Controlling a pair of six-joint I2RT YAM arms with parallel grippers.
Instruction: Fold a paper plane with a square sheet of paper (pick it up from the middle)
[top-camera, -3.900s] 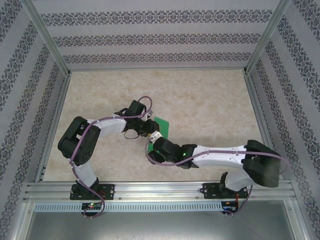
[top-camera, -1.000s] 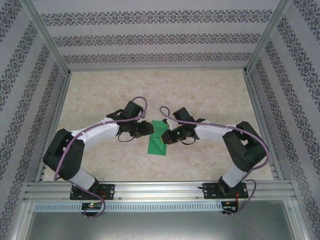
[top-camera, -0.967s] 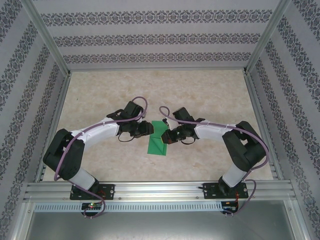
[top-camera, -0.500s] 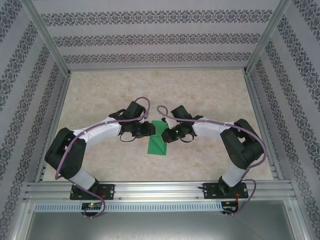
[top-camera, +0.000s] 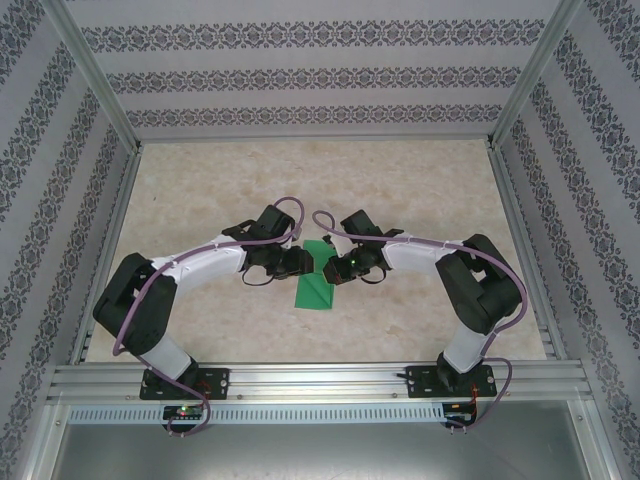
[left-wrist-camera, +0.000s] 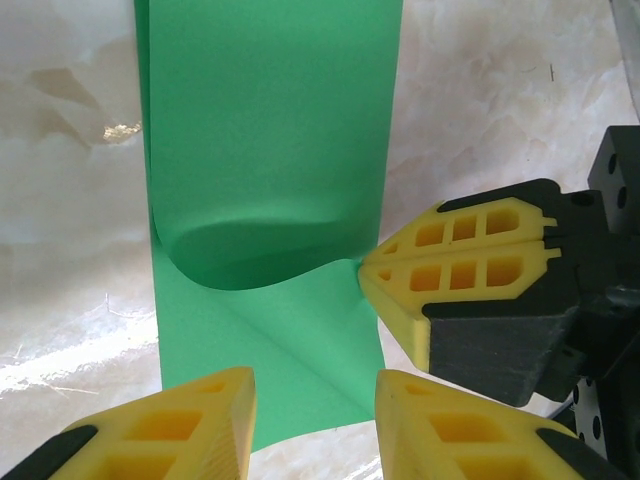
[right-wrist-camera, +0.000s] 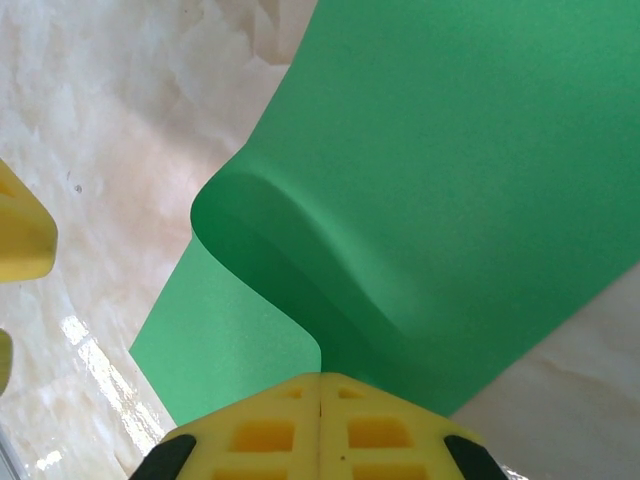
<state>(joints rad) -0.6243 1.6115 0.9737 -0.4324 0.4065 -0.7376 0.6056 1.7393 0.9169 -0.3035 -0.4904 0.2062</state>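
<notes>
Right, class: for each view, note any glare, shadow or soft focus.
Top external: even light, no glare on the bright-green folded paper sheet. Left wrist: white glare on the marble-pattern table, dark shadow inside the paper's curl, near yellow fingertips slightly soft. Right wrist: glare streak on the table lower left, shadow under the curl.

1. I see 2 arms, the left arm and right arm: white link shells, black joint housings.
2. 1 purple cable runs along each.
3. The left gripper's fingers are yellow plastic with rectangular cut-outs; the right gripper matches, on black mounts.
4. A green light glows on the right wrist.
5. Black base plates sit at 6 o'clock overhead.
</notes>
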